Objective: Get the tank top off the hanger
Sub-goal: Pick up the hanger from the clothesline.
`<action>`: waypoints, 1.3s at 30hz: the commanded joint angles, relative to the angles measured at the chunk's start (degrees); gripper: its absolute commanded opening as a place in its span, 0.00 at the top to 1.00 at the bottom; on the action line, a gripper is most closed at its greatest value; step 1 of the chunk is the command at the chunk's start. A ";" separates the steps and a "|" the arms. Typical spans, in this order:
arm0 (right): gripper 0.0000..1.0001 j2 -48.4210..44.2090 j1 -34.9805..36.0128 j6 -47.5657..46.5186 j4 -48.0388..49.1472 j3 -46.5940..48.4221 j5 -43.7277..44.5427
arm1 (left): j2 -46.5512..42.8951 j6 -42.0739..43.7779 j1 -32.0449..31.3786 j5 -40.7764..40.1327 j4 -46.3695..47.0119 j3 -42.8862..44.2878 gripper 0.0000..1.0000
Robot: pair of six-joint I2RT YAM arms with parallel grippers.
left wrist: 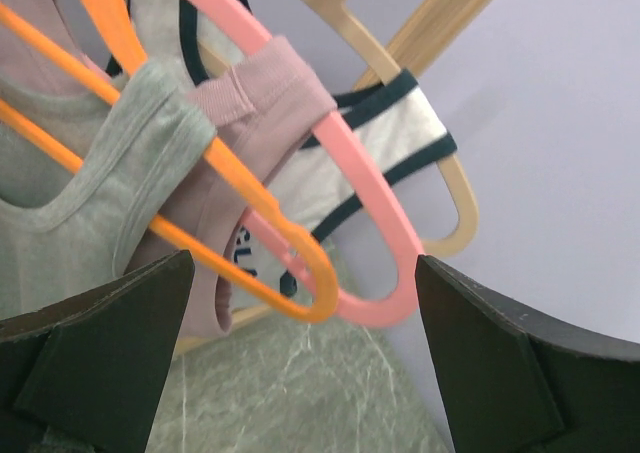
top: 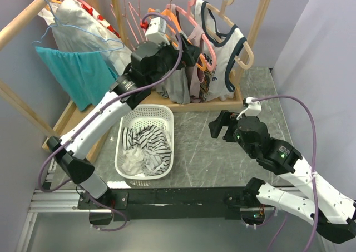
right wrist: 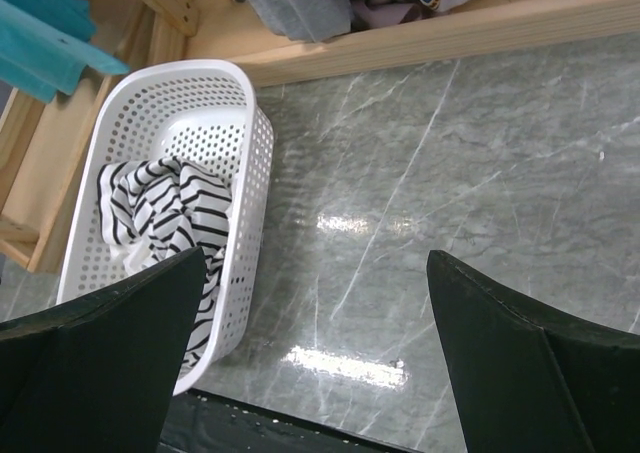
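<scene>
Fingers of the left hand (left wrist: 305, 303) stand wide apart, holding nothing, just short of the orange hanger (left wrist: 262, 201) that carries the grey tank top (left wrist: 60, 173), its lower part cut off. The right hand (right wrist: 315, 273), also spread and empty, hovers over the worktop (right wrist: 450, 173) near the basket (right wrist: 255, 163).

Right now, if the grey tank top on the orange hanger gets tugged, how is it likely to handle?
Probably floppy: the grey tank top drapes in soft folds over the orange hanger. Likely light, since such a thin hanger carries it. Its strap may snag rather than slide freely, as it wraps the hanger arm and sits crowded against the pink hanger.
</scene>
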 commanded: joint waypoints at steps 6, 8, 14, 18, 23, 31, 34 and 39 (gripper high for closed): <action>0.00 -1.69 -0.81 -0.89 -0.62 0.88 0.16 | 6.40 2.08 -2.92 -11.30 -0.18 6.01 0.01; 0.00 -2.31 -0.99 -0.98 -1.32 0.88 0.43 | 6.23 3.49 -3.70 -15.34 -0.10 5.58 0.01; 0.00 -3.10 -1.34 -1.33 -1.76 0.44 0.25 | 6.31 6.39 -4.50 -19.74 0.53 5.30 0.01; 0.00 -3.02 -1.52 -1.51 -1.24 0.36 -0.10 | 8.33 7.27 -4.67 -21.06 -0.09 6.63 0.01; 0.00 -2.66 -1.61 -1.77 -0.80 0.18 -0.62 | 9.21 8.68 -5.03 -22.46 -0.71 7.15 0.01; 0.00 -1.52 -2.39 -2.21 0.17 -0.35 -1.94 | 3.95 9.12 -5.20 -25.28 -0.18 0.57 0.01; 0.00 -0.91 -2.66 -2.30 1.22 -0.52 -2.91 | 1.22 9.29 -5.38 -25.98 -0.70 -1.80 0.01; 0.00 0.06 -3.10 -2.47 1.93 -0.52 -3.70 | -4.05 9.56 -5.56 -28.36 0.60 -7.50 0.01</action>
